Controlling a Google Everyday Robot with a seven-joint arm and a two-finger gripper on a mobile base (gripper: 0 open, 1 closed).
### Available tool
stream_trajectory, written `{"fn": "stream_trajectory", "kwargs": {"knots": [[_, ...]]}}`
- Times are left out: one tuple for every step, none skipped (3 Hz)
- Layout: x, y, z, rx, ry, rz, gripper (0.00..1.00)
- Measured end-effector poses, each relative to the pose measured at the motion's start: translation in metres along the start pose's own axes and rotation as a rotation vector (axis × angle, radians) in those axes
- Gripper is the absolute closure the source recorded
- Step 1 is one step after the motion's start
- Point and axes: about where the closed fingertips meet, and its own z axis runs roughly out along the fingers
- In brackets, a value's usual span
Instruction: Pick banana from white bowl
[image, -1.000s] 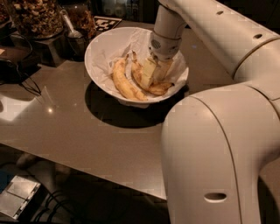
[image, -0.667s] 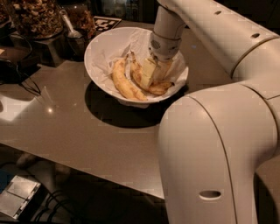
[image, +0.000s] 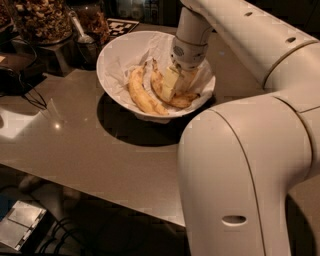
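Note:
The white bowl, wide and lined with crumpled white paper, sits on the brown table at the back centre. Two bananas lie in it. The banana, curved and brown-speckled, lies on the right side of the bowl. My gripper reaches down into the bowl from above and sits right on the middle of this banana, hiding part of it. The slimmer, paler banana lies just to its left, apart from the gripper.
A jar of granola and a metal cup with a scoop stand at the back left, close to the bowl. Black cables lie at the left. My large white arm fills the right foreground. The table's front edge runs diagonally below.
The gripper stays in the bowl on the curved banana. The near part of my arm has shifted slightly to the left. The bananas have not visibly moved.

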Motion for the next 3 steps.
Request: {"fn": "stream_trajectory", "kwargs": {"knots": [[0.0,0.0,0.0,0.0,0.0,0.0,0.81],[-0.003,-0.001,-0.001,0.001,-0.014,-0.005,1.0],[0.001,0.005,-0.024,-0.009,-0.103,-0.053,1.0]]}}
